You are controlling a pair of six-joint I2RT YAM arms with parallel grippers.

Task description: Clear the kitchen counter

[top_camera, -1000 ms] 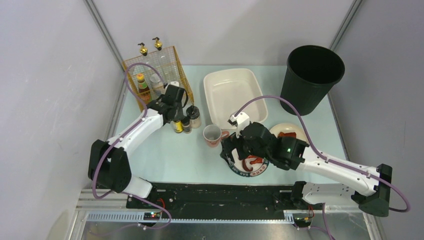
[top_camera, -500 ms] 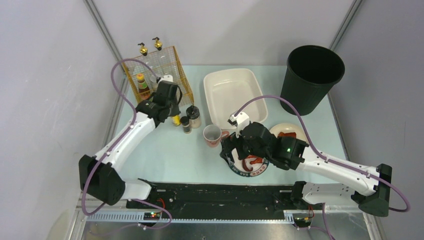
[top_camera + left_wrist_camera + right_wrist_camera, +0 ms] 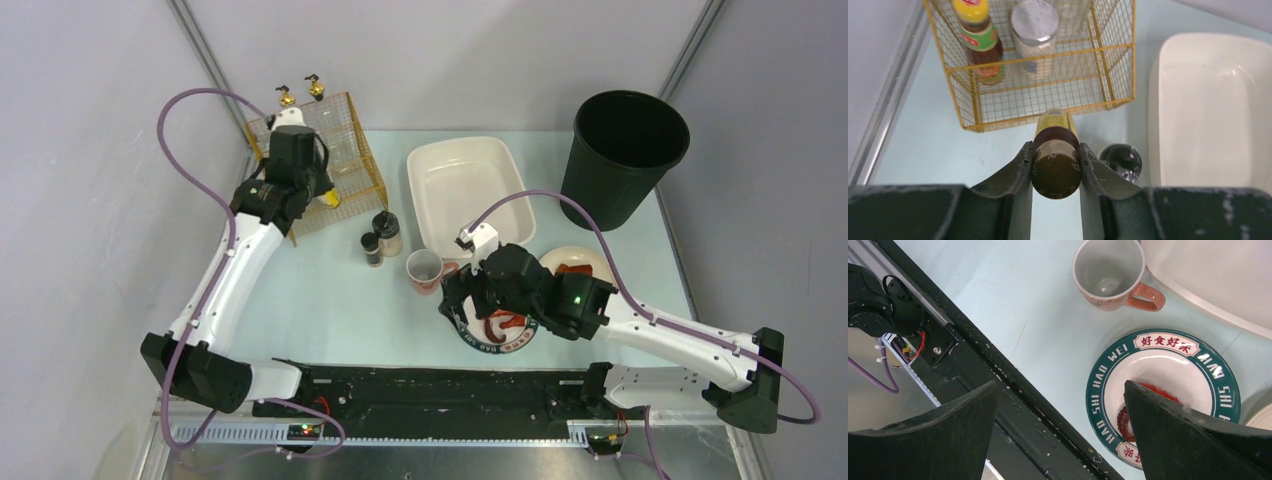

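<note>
Left gripper (image 3: 1055,150) clamped the spice jar (image 3: 1054,122) at its cap; I judged it rigid, slick, breakable. Right gripper (image 3: 1060,385) hung open.

The left arm (image 3: 235,270) and right arm (image 3: 680,340) have white link shells and black joint housings; a purple cable (image 3: 163,120) loops along each. A green indicator (image 3: 577,298) is lit on the right arm, and the left gripper (image 3: 1055,150) has dark, curved fingers (image 3: 1010,177).
</note>
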